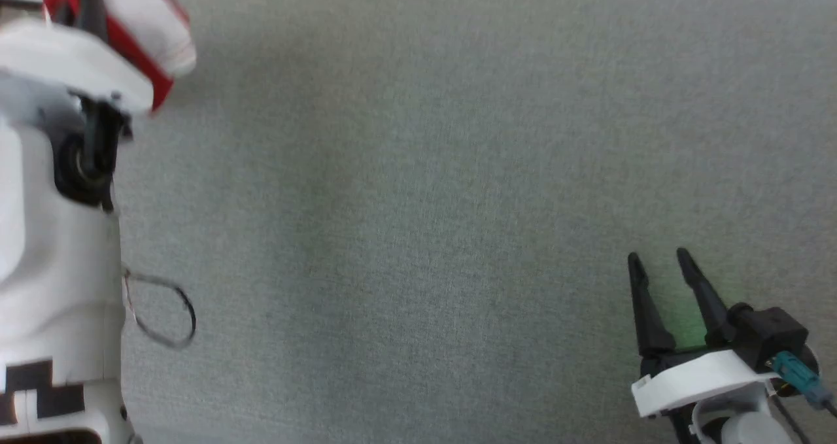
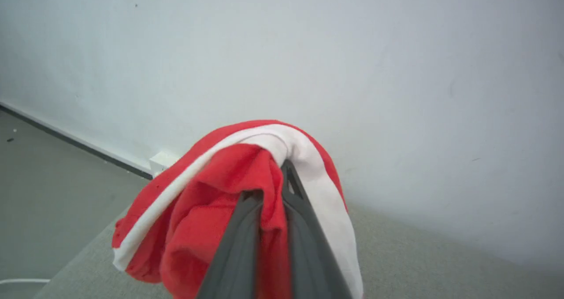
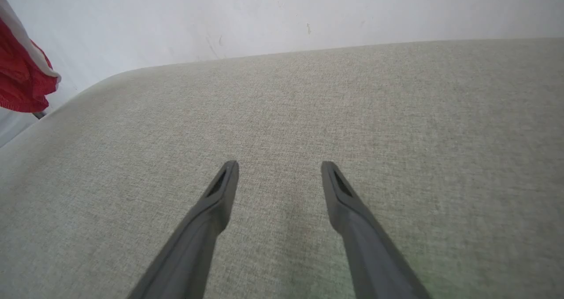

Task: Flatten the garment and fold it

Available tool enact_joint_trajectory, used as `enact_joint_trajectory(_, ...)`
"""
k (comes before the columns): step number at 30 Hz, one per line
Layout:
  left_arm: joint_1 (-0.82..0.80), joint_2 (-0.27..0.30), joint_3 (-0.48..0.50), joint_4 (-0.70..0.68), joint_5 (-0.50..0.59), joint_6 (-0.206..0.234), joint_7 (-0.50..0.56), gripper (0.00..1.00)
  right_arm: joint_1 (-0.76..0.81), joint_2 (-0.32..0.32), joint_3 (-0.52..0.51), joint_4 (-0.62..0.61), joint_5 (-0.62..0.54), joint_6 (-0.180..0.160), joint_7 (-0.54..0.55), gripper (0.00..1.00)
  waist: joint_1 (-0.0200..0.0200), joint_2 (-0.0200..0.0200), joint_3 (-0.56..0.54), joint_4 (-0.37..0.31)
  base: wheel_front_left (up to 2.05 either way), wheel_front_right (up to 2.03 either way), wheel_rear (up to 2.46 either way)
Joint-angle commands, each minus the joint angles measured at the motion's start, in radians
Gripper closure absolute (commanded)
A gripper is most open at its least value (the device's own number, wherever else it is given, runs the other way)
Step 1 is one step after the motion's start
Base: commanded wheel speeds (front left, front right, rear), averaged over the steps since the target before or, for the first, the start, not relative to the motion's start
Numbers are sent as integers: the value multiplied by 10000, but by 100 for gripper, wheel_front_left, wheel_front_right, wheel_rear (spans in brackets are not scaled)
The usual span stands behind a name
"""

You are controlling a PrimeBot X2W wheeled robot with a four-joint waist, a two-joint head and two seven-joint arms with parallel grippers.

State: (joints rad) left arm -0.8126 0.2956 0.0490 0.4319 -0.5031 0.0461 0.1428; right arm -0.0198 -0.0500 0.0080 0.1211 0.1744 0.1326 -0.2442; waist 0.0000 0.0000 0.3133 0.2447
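Observation:
The garment [image 2: 211,202] is red fabric with a wide white stripe, bunched and draped over the fingers of my left gripper [image 2: 275,180], which is shut on it. In the head view the garment [image 1: 147,32] hangs at the top left, beyond my pale left forearm [image 1: 59,235]. The right wrist view catches a corner of the garment [image 3: 22,79] at its left edge, above the cushion's rim. My right gripper [image 1: 657,261] stands open at the lower right over bare grey fabric, its fingers [image 3: 220,189] apart with nothing between them.
A grey-green woven cushion surface [image 1: 418,208] spreads across the workspace, its rounded far edge [image 3: 132,72] meeting a pale wall [image 3: 220,17]. A thin cable loop [image 1: 163,316] hangs off my left arm. Floor and a dark baseboard [image 2: 66,140] lie left of the cushion.

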Motion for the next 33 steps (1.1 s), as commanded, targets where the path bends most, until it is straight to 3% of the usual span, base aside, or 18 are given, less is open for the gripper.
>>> enact_joint_trajectory(1, -258, 10, -96, -111, 59, -115, -58, 100, -34, -3, 34, 72, 75, -19, -82, 0, 0, 0, -874, -186, 0, 0, 0)
enact_joint_trajectory(6, -1022, -305, -907, -650, 96, -759, 242, 100, 85, -3, 108, 608, 421, -19, -154, 0, 0, 0, -1721, -697, 0, 0, 0)
enact_joint_trajectory(12, -686, -1570, -2022, -506, -369, -1216, 915, 100, 322, -3, -4, 748, 655, -19, -172, 0, 0, 0, -2193, -1328, 0, 0, 0)
enact_joint_trajectory(18, 978, -2112, -3202, 515, -196, -1103, 1453, 100, 568, -3, -105, 807, 783, -19, -174, 0, 0, 0, -2320, -2068, 0, 0, 0)
enact_joint_trajectory(27, 3189, -2434, -4411, 2067, -1160, -772, 2741, 100, 775, -3, -225, 883, 860, -19, -175, 0, 0, 0, -2401, -2548, 0, 0, 0)
enact_joint_trajectory(28, 3259, -2439, -4453, 2081, -1296, -709, 2849, 85, 791, -3, -231, 892, 869, -19, -175, 0, 0, 0, -2430, -2550, 0, 0, 0)
enact_joint_trajectory(29, 3289, -2443, -4434, 2012, -1458, -658, 2868, 1, 811, -3, -252, 899, 880, -19, -175, 0, 0, 0, -2473, -2531, 0, 0, 0)
enact_joint_trajectory(33, 3262, -2449, -3970, 1265, -2097, -421, 2468, 0, 927, -3, -293, 905, 937, -19, -175, 0, 0, 0, -2699, -2357, 0, 0, 0)
